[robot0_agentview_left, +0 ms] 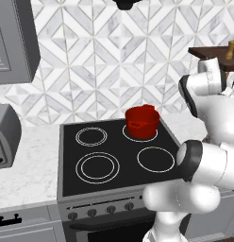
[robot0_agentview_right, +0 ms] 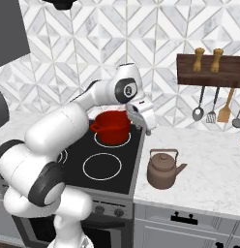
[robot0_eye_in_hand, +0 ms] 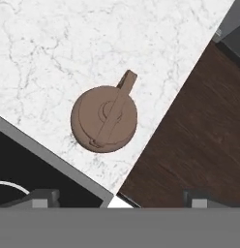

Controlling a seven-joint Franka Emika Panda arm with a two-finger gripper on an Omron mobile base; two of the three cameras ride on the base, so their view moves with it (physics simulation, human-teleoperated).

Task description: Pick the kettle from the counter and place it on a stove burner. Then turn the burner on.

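The brown kettle (robot0_agentview_right: pixel 163 169) stands upright on the white marble counter (robot0_agentview_right: pixel 209 155) just right of the cooktop, spout pointing right. From above in the hand view, the kettle (robot0_eye_in_hand: pixel 105 118) sits near the counter (robot0_eye_in_hand: pixel 68 48) front edge. My gripper (robot0_agentview_right: pixel 145 127) hangs open in the air above the cooktop's right edge, up and to the left of the kettle, holding nothing. Its fingertips (robot0_eye_in_hand: pixel 39 196) stand wide apart around the gripper (robot0_eye_in_hand: pixel 119 196) centre. The largest burner (robot0_agentview_left: pixel 97 168), a double ring, lies bare at the front left of the black cooktop.
A red pot (robot0_agentview_left: pixel 142 122) occupies the back right burner, close behind my hand. Stove knobs (robot0_agentview_left: pixel 101 210) line the front panel. A toaster (robot0_agentview_left: pixel 5 134) stands on the left counter. Utensils (robot0_agentview_right: pixel 214 109) hang on the wall right of the stove. Dark floor (robot0_eye_in_hand: pixel 189 135) lies beyond the counter edge.
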